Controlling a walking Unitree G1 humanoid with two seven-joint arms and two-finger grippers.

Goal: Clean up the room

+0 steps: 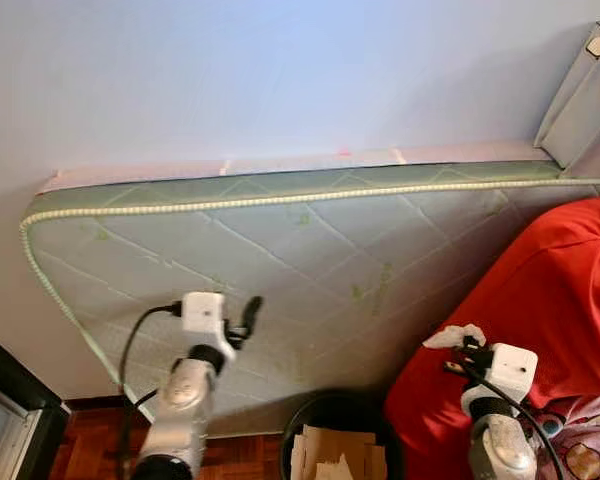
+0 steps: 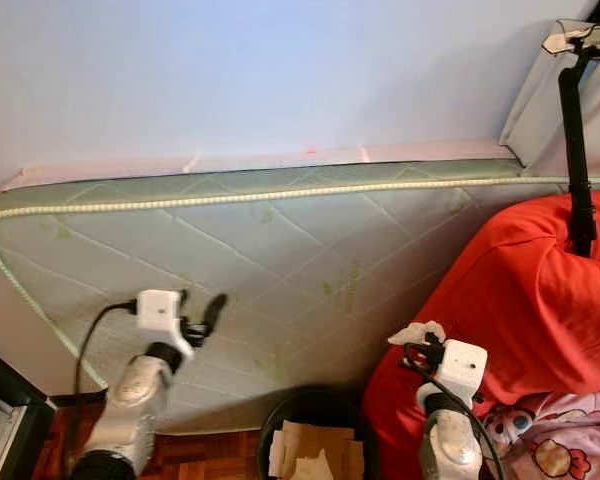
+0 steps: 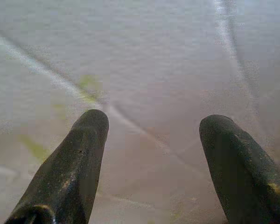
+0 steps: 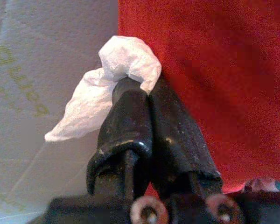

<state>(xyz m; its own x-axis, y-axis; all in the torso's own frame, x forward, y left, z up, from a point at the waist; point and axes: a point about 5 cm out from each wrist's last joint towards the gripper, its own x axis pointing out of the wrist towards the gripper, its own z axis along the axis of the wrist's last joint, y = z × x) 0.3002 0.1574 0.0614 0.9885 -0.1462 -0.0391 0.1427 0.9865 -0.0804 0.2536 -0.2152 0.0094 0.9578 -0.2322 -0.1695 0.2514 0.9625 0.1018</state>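
Note:
My right gripper point(image 4: 140, 88) is shut on a crumpled white tissue point(image 4: 107, 84), held up beside the red cloth point(image 1: 540, 320); the tissue point(image 1: 457, 336) pokes out above the right wrist. A black waste bin point(image 1: 330, 415) with torn cardboard pieces point(image 1: 330, 455) inside stands on the floor below, between my two arms and a little left of the tissue. My left gripper point(image 3: 151, 135) is open with nothing between its fingers, raised in front of the leaning mattress point(image 1: 310, 260).
A pale green quilted mattress leans against the light blue wall point(image 1: 280, 70). A red cloth drapes over something at the right, with a cartoon-print fabric point(image 1: 580, 445) below it. A dark cabinet edge point(image 1: 15, 420) sits at the lower left on a wooden floor point(image 1: 90, 445).

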